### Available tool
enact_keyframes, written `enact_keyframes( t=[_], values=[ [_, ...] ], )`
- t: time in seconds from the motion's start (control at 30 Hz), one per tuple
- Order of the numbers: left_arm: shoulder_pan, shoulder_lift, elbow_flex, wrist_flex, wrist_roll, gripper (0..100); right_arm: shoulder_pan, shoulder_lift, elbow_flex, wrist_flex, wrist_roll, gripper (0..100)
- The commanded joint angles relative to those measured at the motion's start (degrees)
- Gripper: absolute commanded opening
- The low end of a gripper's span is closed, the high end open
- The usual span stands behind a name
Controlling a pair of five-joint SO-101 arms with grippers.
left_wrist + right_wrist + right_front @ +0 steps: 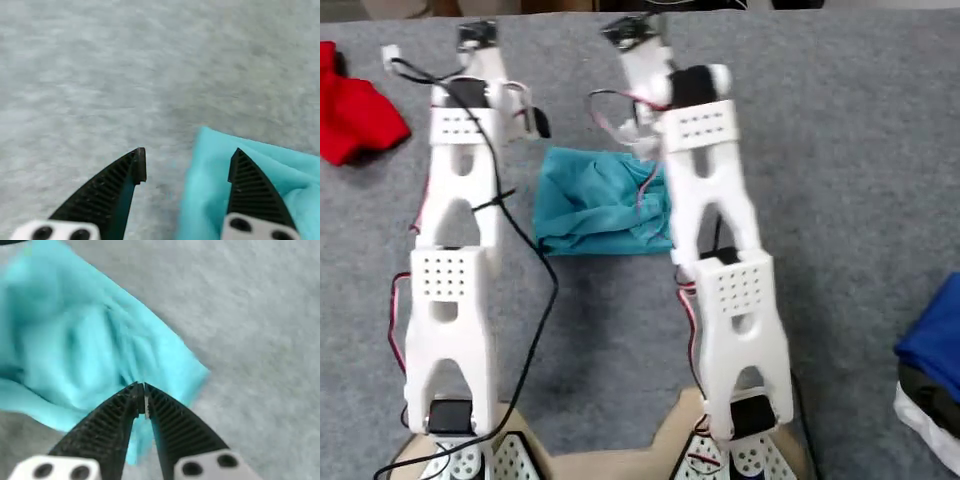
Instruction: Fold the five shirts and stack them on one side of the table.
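teal shirt between the arms: one gripper wide, one closed

teal shirt (595, 205) lies crumpled on the grey table (840, 150), in the middle of the high view, between the far ends of our two white arms. it is bunched into a rough rectangle with creases across it.

our left gripper (190, 162) has its jaws wide apart. in the left wrist view one black ribbed finger (250, 185) hangs over a corner of the teal shirt, and the other is over bare table just beside the cloth. the shirt's edge runs through the gap between them. we cannot tell whether either finger touches the cloth.

our right gripper (141, 392) has its jaws closed, with the tips meeting. in the right wrist view the tips are over the teal shirt, near one of its edges, with grey table just beyond. we cannot tell whether any cloth is pinched between them. in the high view the right arm crosses over the shirt's right edge.

a red shirt (350, 115) lies bunched at the far left edge of the table, well apart from the teal one. at the near right edge is a pile (935, 345) with blue cloth on top, then dark, then white. a black cable (535, 260) trails across the table beside the left arm.
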Motion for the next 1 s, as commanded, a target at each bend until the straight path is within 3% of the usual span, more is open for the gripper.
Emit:
enact_keyframes(
  t=[0.0,0.1,0.2,0.43,0.67,0.8,0.97],
  values=[
    [-4.57,-1.19,-9.67,7.30,-0.62,27,-1.63,-4.70,0.04,-4.75,-2.73,1.6],
    [-7.74,-1.19,-18.20,14.15,-0.62,18,-1.54,-4.70,0.40,-8.18,-3.08,1.6],
    [-11.69,-1.27,-21.45,14.59,-0.26,1,-1.89,-4.35,0.57,-8.35,-3.08,1.6],
    [-18.46,-8.13,-14.95,14.68,-2.46,2,-1.45,-0.13,0.13,-4.48,-3.69,1.7],
    [-19.69,-26.68,13.80,14.68,-9.85,2,-2.24,1.10,0.40,-2.11,-19.60,10.9],
    [-19.60,-40.40,34.55,14.51,-15.74,2,-3.03,1.19,0.40,-3.78,-24.44,8.9],
    [-19.43,-52.18,51.96,14.33,-17.41,2,-4.44,2.86,0.31,-8.79,-27.60,8.0]
  ],
)
